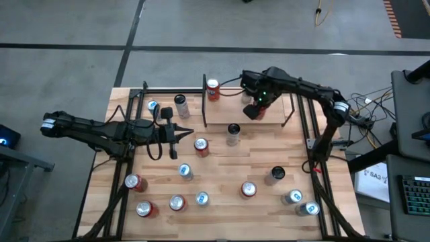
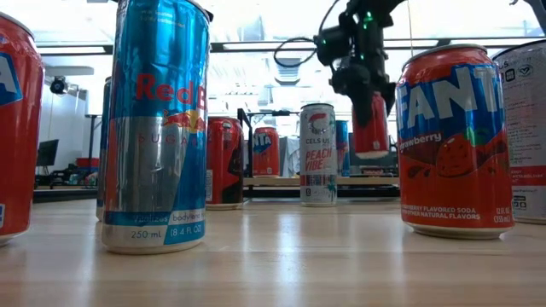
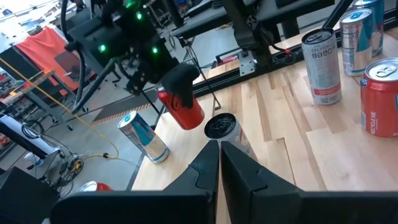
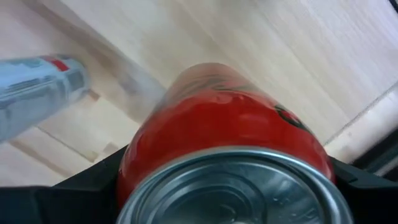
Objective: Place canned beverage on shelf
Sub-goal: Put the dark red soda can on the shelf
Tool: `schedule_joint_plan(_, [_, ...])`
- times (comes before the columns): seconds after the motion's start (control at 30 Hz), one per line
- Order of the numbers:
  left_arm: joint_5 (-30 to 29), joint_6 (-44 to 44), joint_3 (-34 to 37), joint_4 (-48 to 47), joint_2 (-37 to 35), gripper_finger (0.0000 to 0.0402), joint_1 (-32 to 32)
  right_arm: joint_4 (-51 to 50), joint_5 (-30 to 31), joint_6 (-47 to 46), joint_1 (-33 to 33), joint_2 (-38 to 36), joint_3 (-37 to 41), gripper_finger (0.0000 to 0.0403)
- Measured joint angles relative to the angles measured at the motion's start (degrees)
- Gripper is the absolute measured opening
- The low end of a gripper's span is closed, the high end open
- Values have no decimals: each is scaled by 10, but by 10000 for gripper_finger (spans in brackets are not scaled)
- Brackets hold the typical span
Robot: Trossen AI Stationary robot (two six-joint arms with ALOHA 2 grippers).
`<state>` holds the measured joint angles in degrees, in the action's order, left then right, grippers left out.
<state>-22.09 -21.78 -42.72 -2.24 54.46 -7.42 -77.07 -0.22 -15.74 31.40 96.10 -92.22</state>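
1. The step in hand is the carry to the shelf [image 1: 269, 117]: the right gripper [image 1: 256, 107] holds a red can [image 1: 257, 111] over the light-wood board at the far side of the bench [image 1: 222, 202].
2. The right wrist view shows the red can's silver top and red body filling the space between that arm's two dark fingers, which stand wide and clamp the can on both sides.
3. In the low view the can [image 2: 371, 119] hangs under the gripper, its base looking slightly above the shelf board; I judge it not yet set down. The left wrist view shows it about upright.
4. One orange-and-white can [image 1: 213, 89] already stands at the shelf's far left corner, well apart from the carried can.
5. The left gripper [image 1: 181, 132] waits high over the bench on the left, fingers shut and empty, near a dark-topped can [image 1: 233, 134] just in front of the shelf.
6. The next move, as I judge it, calls for lowering the can until its base rests flat on the board, then opening the fingers and lifting clear without knocking it.
7. Many other cans stand on the near bench, unplaced.
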Motion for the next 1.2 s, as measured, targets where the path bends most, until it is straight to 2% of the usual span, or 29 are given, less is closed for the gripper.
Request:
schedule_joint_plan(0.4, [0, -2, 0, -3, 0, 0, 0, 72, 2, 14, 10, -3, 59, 299])
schedule_joint_plan(1.2, [0, -2, 0, -4, 0, 0, 0, 106, 4, -2, 10, -4, 63, 337])
